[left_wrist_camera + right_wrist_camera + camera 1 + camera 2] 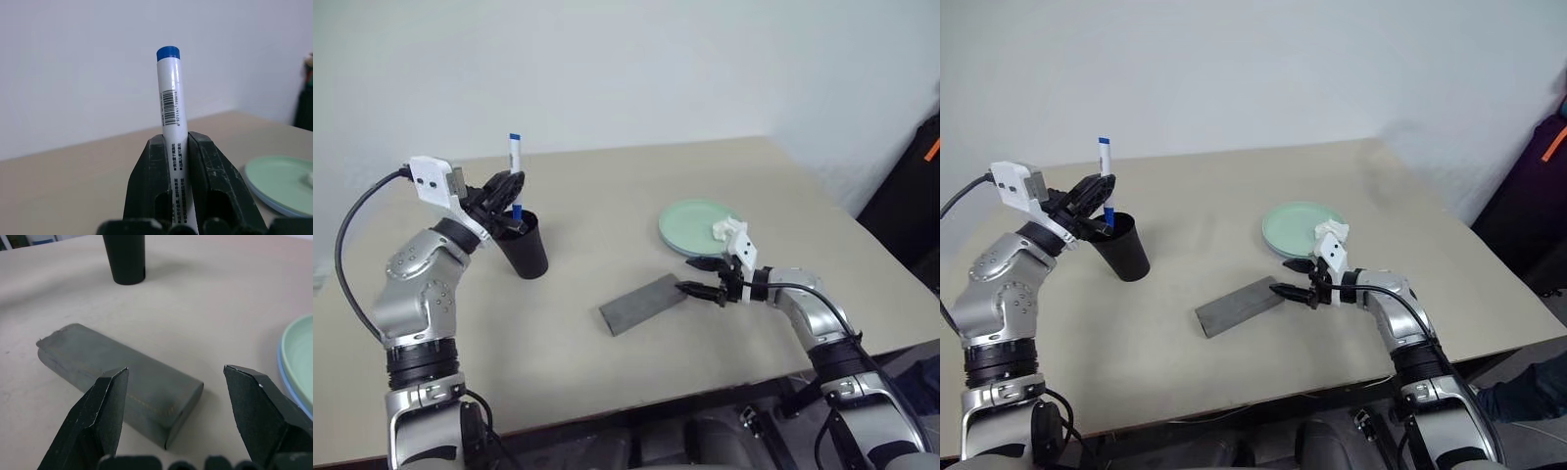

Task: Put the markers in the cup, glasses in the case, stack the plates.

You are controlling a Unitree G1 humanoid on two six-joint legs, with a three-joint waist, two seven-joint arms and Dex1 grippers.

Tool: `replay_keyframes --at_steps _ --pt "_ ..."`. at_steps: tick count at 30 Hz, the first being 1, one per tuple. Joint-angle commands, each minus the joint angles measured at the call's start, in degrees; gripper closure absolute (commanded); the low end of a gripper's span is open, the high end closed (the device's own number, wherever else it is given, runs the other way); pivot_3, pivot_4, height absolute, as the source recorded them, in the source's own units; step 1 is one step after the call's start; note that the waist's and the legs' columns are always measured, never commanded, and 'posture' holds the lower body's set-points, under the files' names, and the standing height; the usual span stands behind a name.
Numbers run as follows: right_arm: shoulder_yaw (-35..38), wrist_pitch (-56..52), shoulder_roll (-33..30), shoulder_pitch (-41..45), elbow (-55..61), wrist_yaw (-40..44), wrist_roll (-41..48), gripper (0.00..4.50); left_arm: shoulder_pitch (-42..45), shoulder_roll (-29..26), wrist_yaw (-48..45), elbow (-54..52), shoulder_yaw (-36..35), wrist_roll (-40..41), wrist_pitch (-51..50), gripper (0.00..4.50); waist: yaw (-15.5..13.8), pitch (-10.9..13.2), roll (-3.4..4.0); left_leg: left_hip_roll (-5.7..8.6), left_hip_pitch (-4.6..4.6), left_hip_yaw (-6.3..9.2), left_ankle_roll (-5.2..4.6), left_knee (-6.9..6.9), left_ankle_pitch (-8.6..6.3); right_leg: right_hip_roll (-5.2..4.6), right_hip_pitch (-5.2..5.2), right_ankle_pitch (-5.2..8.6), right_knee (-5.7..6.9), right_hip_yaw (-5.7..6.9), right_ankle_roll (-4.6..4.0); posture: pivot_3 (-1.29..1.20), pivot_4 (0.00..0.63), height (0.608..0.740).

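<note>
While the left gripper [505, 186] pinches a marker [514, 152] upright over the cup [525, 245], ready to drop, the right gripper [703, 277] waits wide open at the closed case [643, 304], left of the stacked plates [690, 223]. In the left wrist view, fingers [151, 186] clamp the barrel. In the right wrist view, empty jaws face the case's end.

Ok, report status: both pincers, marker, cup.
Left pincer shut on marker, upright over the cup. Right pincer open beside the closed case. Plates stacked. Nothing blocking the cup.
</note>
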State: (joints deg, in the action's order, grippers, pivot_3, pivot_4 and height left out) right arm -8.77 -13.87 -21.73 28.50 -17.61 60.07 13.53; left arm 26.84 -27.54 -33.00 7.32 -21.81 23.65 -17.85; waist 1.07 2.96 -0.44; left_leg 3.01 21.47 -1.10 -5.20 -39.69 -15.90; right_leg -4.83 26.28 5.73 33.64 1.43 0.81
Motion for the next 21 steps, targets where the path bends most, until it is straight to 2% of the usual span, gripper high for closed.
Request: replay_keyframes --at_steps 1,11,16,21 --pt "0.87 0.11 -0.32 2.26 1.06 0.49 0.7 1.11 2.89 1.25 2.05 5.62 0.18 -2.96 10.09 4.38 -0.03 -0.01 -0.02 0.0 -0.01 0.0 0.0 0.0 0.0 0.0 -0.02 0.0 0.0 0.0 0.0 0.0 0.0 0.74" --pt "0.79 -0.7 -0.3 2.46 2.3 1.07 1.11 1.11 10.45 1.61 0.01 24.77 2.42 -5.85 23.54 4.38 -0.01 -0.02 -0.07 0.02 0.06 0.0 -0.02 -0.01 0.0 -0.02 0.01 -0.02 -0.07 0.06 -0.01 0.0 0.0 0.74" --pt "1.02 -0.85 -0.18 2.07 2.68 0.9 1.02 1.11 12.41 1.37 -0.84 29.35 2.92 -5.7 26.03 4.38 0.0 -0.02 -0.07 0.01 0.07 0.0 -0.02 0.0 -0.01 -0.02 0.01 -0.03 -0.08 0.07 -0.01 0.0 0.0 0.74" --pt "1.13 -0.92 -0.17 1.61 3.01 0.57 0.99 1.11 12.05 1.34 -0.92 29.56 2.84 -5.27 26.6 4.38 0.01 -0.02 -0.07 -0.01 0.07 0.01 -0.02 -0.01 -0.01 -0.02 0.02 -0.04 -0.08 0.09 -0.03 0.0 0.0 0.74"
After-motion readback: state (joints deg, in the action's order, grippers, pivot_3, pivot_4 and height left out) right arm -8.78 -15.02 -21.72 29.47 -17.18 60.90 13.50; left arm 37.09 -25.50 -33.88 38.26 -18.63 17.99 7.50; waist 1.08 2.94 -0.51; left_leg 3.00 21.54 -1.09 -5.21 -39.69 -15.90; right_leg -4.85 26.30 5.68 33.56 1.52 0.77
